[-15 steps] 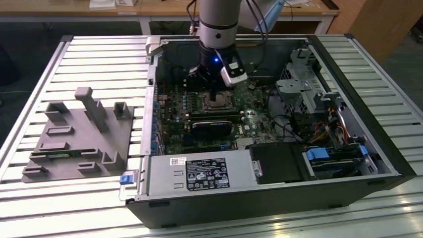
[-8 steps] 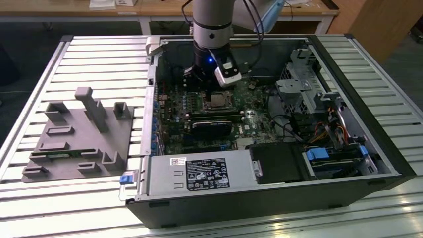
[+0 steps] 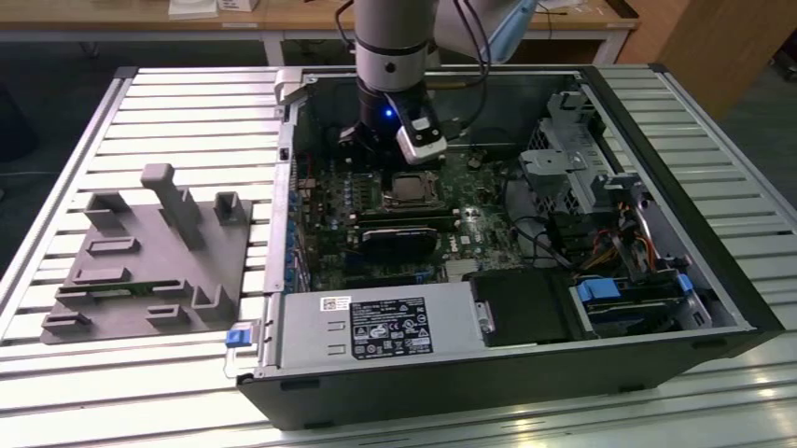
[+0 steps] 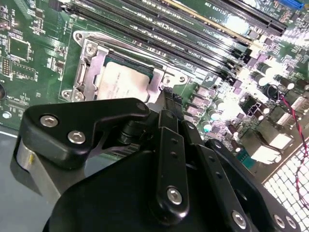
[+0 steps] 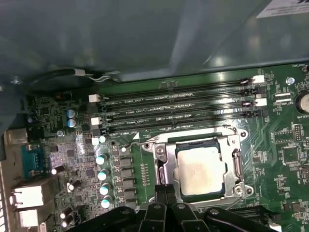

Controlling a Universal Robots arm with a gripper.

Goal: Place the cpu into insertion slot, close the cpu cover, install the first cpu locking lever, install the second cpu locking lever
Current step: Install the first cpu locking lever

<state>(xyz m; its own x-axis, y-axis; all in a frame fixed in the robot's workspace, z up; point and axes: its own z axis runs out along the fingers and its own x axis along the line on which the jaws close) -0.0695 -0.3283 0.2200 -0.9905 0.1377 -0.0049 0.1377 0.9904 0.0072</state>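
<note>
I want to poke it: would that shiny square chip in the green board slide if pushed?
Probably not: the cpu lies flat with the cpu cover framing its edges. It looks thin and stiff, so it is likely light.

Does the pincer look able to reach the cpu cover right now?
Probably yes: the pincer is right beside the cpu cover, nothing stands between them, and the case is open above.

Slatted metal table, wooden desks behind, dark floor, wooden cabinet.
</note>
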